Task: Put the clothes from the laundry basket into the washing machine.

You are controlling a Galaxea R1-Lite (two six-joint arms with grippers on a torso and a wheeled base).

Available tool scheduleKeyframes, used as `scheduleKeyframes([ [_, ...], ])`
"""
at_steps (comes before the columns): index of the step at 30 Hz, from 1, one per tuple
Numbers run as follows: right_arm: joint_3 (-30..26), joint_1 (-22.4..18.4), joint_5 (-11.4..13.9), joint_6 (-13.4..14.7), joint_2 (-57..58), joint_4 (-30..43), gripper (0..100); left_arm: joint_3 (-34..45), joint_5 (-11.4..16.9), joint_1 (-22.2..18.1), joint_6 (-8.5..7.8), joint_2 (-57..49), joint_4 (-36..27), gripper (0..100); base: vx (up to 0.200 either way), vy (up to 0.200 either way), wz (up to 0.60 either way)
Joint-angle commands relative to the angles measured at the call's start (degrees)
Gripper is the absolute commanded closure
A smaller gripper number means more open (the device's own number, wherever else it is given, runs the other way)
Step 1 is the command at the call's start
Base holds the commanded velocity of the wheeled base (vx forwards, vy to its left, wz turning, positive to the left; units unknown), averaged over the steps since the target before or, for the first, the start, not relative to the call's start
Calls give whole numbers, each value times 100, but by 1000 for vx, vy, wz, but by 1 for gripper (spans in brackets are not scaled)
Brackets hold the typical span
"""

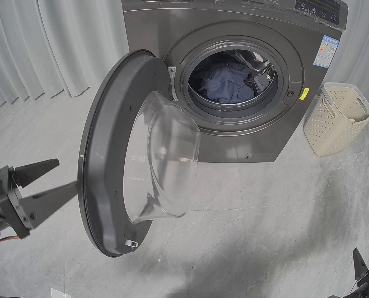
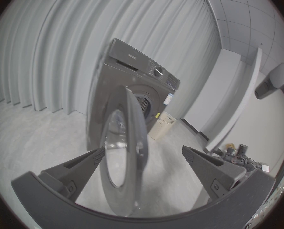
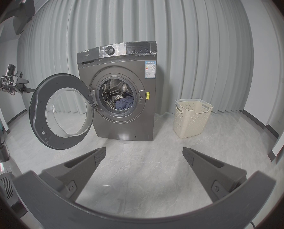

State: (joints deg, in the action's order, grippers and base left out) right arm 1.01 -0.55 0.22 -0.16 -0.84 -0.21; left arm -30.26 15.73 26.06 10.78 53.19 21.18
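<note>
Hanging open at the near left, the left pincer [image 1: 68,171] has one fingertip right at the outer rim of the door [image 1: 110,145], which stands wide open on the washing machine [image 1: 234,17]. Blue clothes [image 1: 225,85] lie in the drum [image 1: 259,63]. The laundry basket [image 1: 325,133] stands on the floor [image 1: 254,228] just right of the machine. The right pincer [image 3: 143,150] is open, near right.

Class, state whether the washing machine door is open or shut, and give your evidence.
Open. The door stands wide on its hinge, leaving the drum uncovered, with blue clothes showing inside.
</note>
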Motion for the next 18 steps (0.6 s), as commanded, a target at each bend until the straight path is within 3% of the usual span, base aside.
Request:
scheduleKeyframes([
  [1, -101, 2, 4, -2, 23, -6, 0, -191, -263, -1051, -41, 7, 220, 0, 0, 0, 0],
  [4, -101, 2, 4, -2, 23, -6, 0, -182, -219, -1657, -41, 87, 414, 0, 0, 0, 0],
  [8, -101, 2, 4, -11, 23, -6, 0, -121, -245, -1798, -120, 350, 431, 0, 0, 0, 0],
  [12, -101, 2, 4, -2, 23, 3, 0, -15, -272, -1657, -603, 772, 405, 0, 0, 0, 0],
  [13, -101, 2, 4, 16, 23, 3, 0, 20, -254, -1455, -761, 921, 423, 0, 0, 0, 0],
  [14, -101, 2, -4, 16, 23, 3, 0, 20, -263, -1350, -788, 957, 431, 0, 0, 0, 0],
  [15, -101, 2, -4, 16, 23, 3, 0, -50, -298, -945, -779, 1097, 440, 0, 0, 0, 0],
  [18, -101, 2, 4, 16, 23, 3, 0, -235, -386, -541, -744, 1405, 466, 0, 0, 0, 0],
])
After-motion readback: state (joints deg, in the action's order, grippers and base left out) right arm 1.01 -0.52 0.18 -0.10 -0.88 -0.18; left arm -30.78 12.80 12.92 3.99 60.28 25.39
